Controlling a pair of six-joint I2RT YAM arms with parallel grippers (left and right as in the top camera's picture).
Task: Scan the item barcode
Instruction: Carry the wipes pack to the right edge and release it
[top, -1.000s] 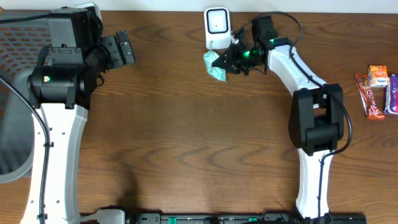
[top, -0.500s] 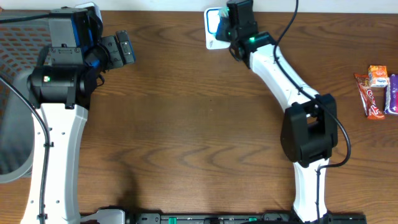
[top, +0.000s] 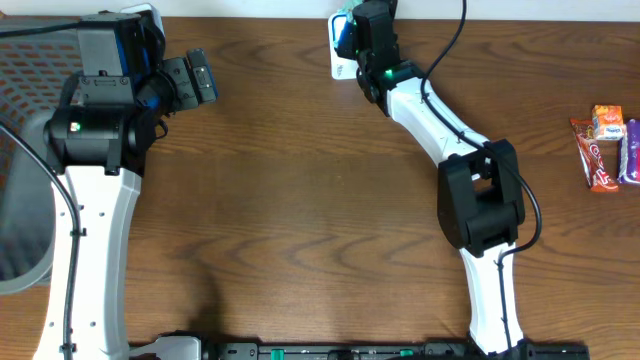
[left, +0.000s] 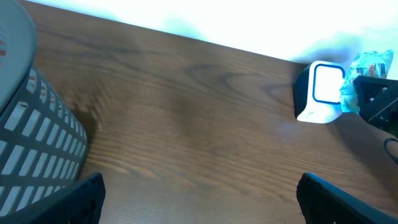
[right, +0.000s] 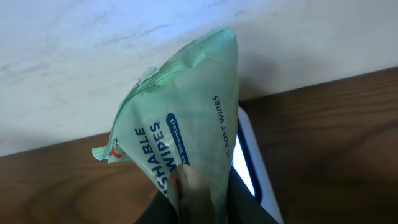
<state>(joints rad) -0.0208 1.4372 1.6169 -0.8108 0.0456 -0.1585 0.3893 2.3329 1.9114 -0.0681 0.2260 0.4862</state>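
Observation:
A pale green pack of wipes (right: 180, 127) fills the right wrist view, and my right gripper (right: 198, 198) is shut on its lower end. Right behind the pack stands the white barcode scanner (right: 250, 163) with its lit window. From overhead, the right gripper (top: 360, 32) holds the pack (top: 343, 20) over the scanner (top: 341, 68) at the table's back edge. The left wrist view shows the scanner (left: 320, 93) with the pack (left: 368, 65) beside its window. My left gripper (top: 196, 79) hangs open at the back left, its jaws (left: 200, 186) wide apart with nothing between them.
A grey mesh basket (top: 18, 160) stands at the far left, and its wall (left: 34, 127) also shows in the left wrist view. Several snack packets (top: 606, 146) lie at the right edge of the wooden table (top: 300, 220).
My right arm has swung the wipes pack from in front of the scanner up and back, over the scanner's top. The left arm has stayed where it was.

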